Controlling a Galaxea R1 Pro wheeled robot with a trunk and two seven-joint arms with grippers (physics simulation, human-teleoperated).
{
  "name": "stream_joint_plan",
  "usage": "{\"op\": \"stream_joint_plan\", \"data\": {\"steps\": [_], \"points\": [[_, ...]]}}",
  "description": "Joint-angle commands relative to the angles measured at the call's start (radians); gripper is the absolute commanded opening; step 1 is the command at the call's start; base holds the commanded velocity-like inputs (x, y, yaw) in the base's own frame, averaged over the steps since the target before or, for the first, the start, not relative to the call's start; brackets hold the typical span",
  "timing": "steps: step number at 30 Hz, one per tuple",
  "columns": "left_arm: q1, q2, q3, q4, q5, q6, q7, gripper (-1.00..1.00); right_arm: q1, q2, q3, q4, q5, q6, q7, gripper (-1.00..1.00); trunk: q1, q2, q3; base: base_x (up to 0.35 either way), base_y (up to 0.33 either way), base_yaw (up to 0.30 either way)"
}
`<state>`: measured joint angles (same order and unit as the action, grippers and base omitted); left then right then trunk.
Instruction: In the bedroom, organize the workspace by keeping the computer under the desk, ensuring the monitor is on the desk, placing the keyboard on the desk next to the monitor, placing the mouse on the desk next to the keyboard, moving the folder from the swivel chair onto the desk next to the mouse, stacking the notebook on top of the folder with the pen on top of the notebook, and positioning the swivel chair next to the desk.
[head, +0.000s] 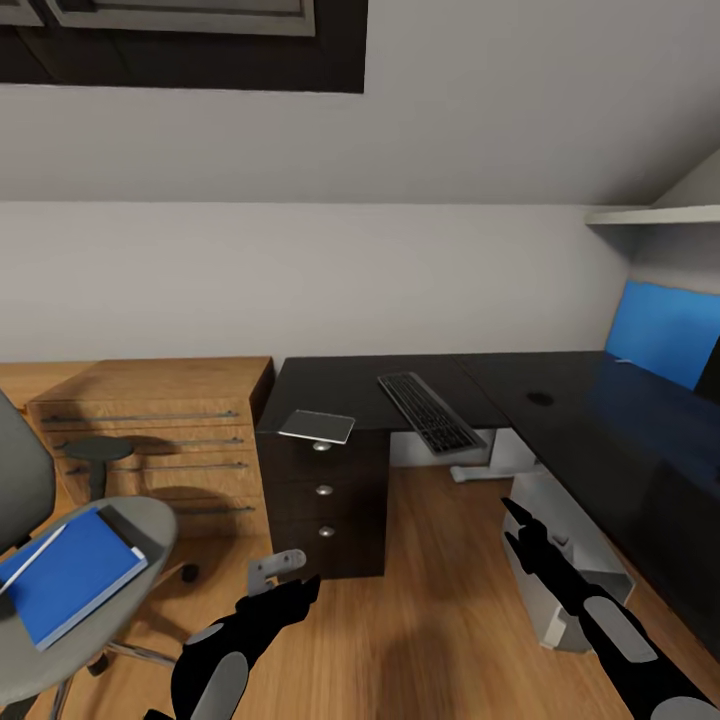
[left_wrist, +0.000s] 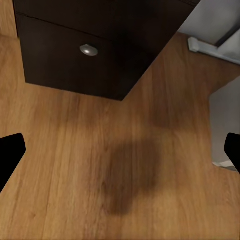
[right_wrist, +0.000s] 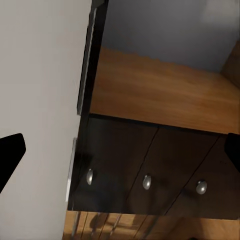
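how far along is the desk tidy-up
Early. Done: the keyboard lies on the desk, the computer sits under it, and the notebook is on the desk's corner. In hand: nothing; both tools are open and empty. Left: the folder is on the chair.

One desk (head: 600, 420) is seen, with one drawer unit (head: 325, 500) bearing three round knobs (head: 324, 490). One keyboard (head: 430, 411) and one notebook (head: 317, 426) are counted on the desk. One swivel chair (head: 60, 560) is seen, on which one folder (head: 65, 575) is counted. One wooden dresser (head: 150, 430), one computer (head: 550, 580) and two grippers, a left gripper (head: 290, 590) and a right gripper (head: 520, 530), are also counted.
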<state>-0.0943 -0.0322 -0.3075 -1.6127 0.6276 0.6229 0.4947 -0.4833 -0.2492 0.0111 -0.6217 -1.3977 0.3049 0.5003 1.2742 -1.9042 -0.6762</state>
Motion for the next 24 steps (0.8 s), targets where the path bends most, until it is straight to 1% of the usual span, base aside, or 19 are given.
{"op": "stream_joint_plan", "data": {"steps": [1, 2, 15, 19, 24], "points": [[-0.001, 0.0, -0.001, -0.001, 0.01, 0.001, 0.01, 1.0, -0.001, -0.001, 0.001, 0.0, -0.011, 0.006, 0.001, 1.0, 0.004, -0.008, -0.004, 0.0, 0.0, 0.0], [-0.001, 0.0, -0.001, -0.001, 0.01, 0.001, 0.01, 1.0, -0.001, -0.001, 0.001, 0.0, -0.011, 0.006, 0.001, 1.0, 0.008, -0.015, -0.007, 0.0, 0.0, 0.0], [0.0, 0.001, -0.003, 0.0, 0.008, 0.002, 0.01, 1.0, 0.0, 0.0, 0.001, 0.0, -0.011, 0.006, 0.0, 1.0, 0.008, -0.015, -0.007, 0.008, 0.0, 0.0], [0.001, 0.002, -0.008, 0.0, 0.008, 0.001, 0.01, 1.0, 0.0, 0.0, 0.001, 0.0, -0.011, 0.005, 0.0, 1.0, 0.008, -0.015, -0.007, 0.138, 0.0, 0.0], [0.001, 0.003, -0.011, 0.001, 0.008, 0.001, 0.01, 1.0, 0.0, 0.0, 0.001, 0.0, -0.011, 0.006, 0.0, 1.0, 0.008, -0.015, -0.007, 0.274, 0.007, 0.0]]}}
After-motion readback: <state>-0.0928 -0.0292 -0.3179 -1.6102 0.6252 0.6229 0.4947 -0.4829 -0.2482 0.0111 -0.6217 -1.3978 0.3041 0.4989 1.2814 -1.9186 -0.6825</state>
